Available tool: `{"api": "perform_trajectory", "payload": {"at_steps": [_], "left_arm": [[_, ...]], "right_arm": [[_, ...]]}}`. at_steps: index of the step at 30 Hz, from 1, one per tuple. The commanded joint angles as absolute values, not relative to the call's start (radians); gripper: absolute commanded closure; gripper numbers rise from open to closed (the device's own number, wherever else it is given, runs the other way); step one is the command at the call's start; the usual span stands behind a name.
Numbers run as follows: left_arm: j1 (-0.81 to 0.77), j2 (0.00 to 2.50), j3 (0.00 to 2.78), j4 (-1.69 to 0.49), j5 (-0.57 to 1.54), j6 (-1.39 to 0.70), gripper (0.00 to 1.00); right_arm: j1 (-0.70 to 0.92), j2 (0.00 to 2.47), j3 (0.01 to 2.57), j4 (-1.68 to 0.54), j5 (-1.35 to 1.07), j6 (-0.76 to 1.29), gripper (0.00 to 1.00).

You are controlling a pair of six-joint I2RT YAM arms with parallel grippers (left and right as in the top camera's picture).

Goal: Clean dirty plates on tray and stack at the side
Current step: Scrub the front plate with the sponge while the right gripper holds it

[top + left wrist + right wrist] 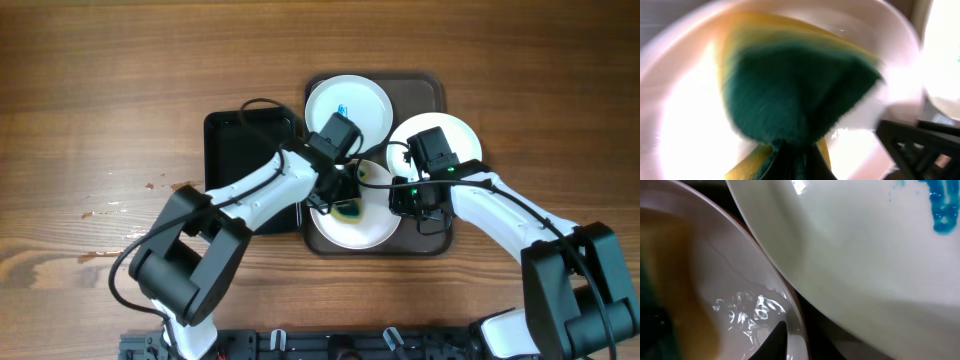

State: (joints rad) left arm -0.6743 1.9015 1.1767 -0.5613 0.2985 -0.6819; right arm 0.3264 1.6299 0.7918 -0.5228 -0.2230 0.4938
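Three white plates lie on the brown-grey tray: a far plate with a blue smear, a right plate partly under my right arm, and a front plate. My left gripper is shut on a green and yellow sponge that presses on the front plate's centre. The left wrist view shows the sponge on that plate, held in the jaws. My right gripper is part open around the front plate's right rim, with one finger inside it. Another plate there bears a blue smear.
A smaller glossy black tray lies just left of the brown tray, under my left arm. Bare wooden table surrounds both trays. Small crumbs or stains mark the wood at the left.
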Motion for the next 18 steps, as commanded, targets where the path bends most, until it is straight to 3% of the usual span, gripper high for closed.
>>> {"api": "perform_trajectory", "payload": {"at_steps": [1,5,13,18], "left_arm": [[-0.741,1.930,1.171,-0.506,0.411,-0.659,0.96],[-0.752,1.930,1.171,-0.481,0.371,-0.658,0.96],[-0.667,1.929,1.257,-0.801,-0.123,-0.632,0.96],[-0.667,1.930,1.328,-0.851,-0.175,-0.561,0.96]], "right_arm": [[0.330,1.652,0.779,-0.529,-0.180,0.500,0.83],[0.330,1.652,0.779,-0.535,-0.180,0.500,0.83],[0.330,1.652,0.779,-0.536,-0.180,0.500,0.83],[0.330,1.652,0.779,-0.536,-0.180,0.500,0.83]]}}
